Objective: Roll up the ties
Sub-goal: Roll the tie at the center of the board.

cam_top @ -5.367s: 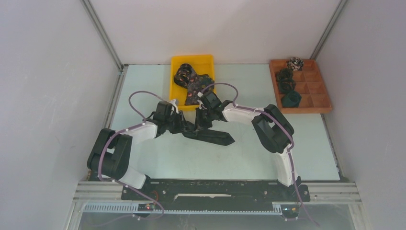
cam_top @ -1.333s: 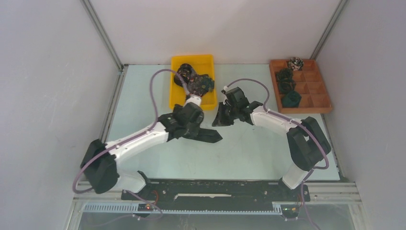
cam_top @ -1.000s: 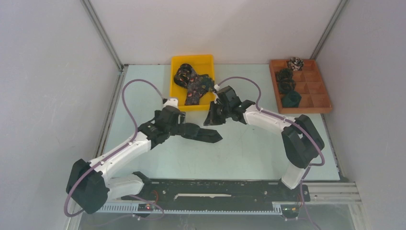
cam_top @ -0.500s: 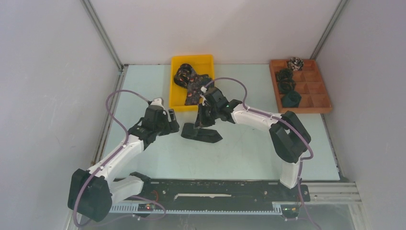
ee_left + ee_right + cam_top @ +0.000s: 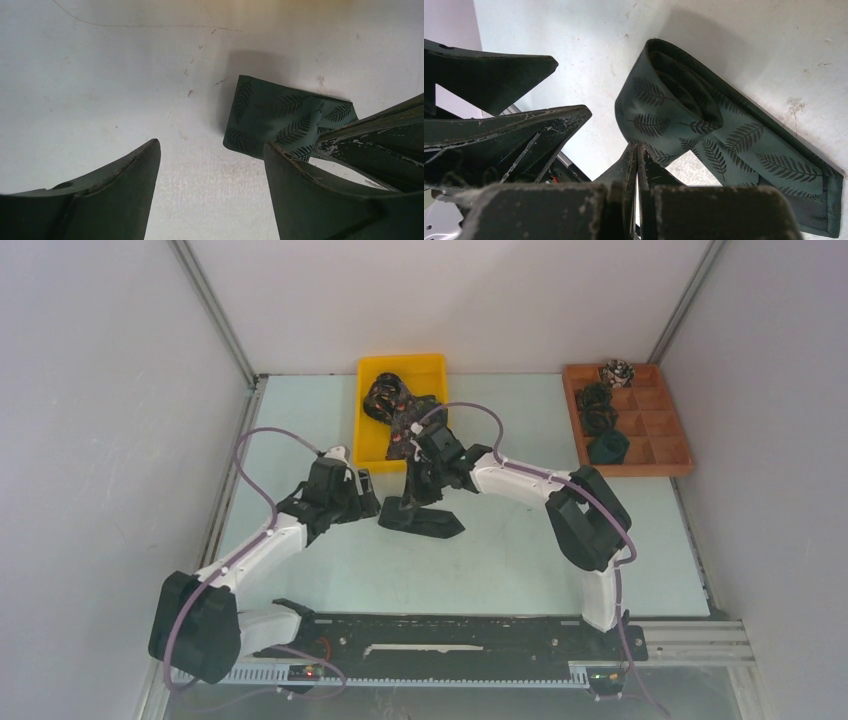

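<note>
My left claw (image 5: 211,145) has released and backed away, spread wide, from the part-rolled green tie (image 5: 724,142) lying just in front of the yellow bin (image 5: 400,359). My right claw (image 5: 636,146), pressed together, has moved in against the coil. I judge it's pinning the coil for further rolling.

In the top view the right gripper (image 5: 413,503) covers only a small part of the rolled end of the tie (image 5: 440,525). The right arm hides the near right corner of the bin (image 5: 420,367). The ties (image 5: 395,405) heaped in it are too small to count. The rolls (image 5: 600,420) in the tray (image 5: 662,426) at the far right corner of the desk (image 5: 500,570) are too small for their patterns to show.

In the left wrist view most of the tie lies behind fingers, and the bottom edge cuts off the fingers of the left gripper (image 5: 211,145). In the right wrist view the pressed-together tips stand in front of the roll's lower edge, so a pinch cannot be told.
</note>
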Available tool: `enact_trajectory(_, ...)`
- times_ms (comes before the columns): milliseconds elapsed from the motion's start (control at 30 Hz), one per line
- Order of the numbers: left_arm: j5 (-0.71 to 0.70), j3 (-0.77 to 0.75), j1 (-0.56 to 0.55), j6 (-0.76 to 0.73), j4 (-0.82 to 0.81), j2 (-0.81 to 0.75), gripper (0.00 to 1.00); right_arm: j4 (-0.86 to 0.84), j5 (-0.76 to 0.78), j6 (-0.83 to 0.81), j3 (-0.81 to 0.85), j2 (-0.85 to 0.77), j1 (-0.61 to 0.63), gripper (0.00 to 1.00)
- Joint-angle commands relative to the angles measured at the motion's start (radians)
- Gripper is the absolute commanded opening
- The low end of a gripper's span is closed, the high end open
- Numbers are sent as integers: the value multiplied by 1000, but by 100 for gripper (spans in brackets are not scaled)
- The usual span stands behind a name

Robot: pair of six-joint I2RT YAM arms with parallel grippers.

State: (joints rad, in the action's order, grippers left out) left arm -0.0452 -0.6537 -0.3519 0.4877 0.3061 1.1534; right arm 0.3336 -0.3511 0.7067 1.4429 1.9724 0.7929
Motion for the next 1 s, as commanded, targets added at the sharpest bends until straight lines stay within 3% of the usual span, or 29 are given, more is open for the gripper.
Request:
enact_trajectory(0, 78, -17, 7, -16, -55, 36, 81, 12, 13, -6, 31, 20, 6, 0)
enact_trajectory(967, 310, -24, -15, -20, -195, 207, 78, -8, 31, -29, -88, 44, -24, 0)
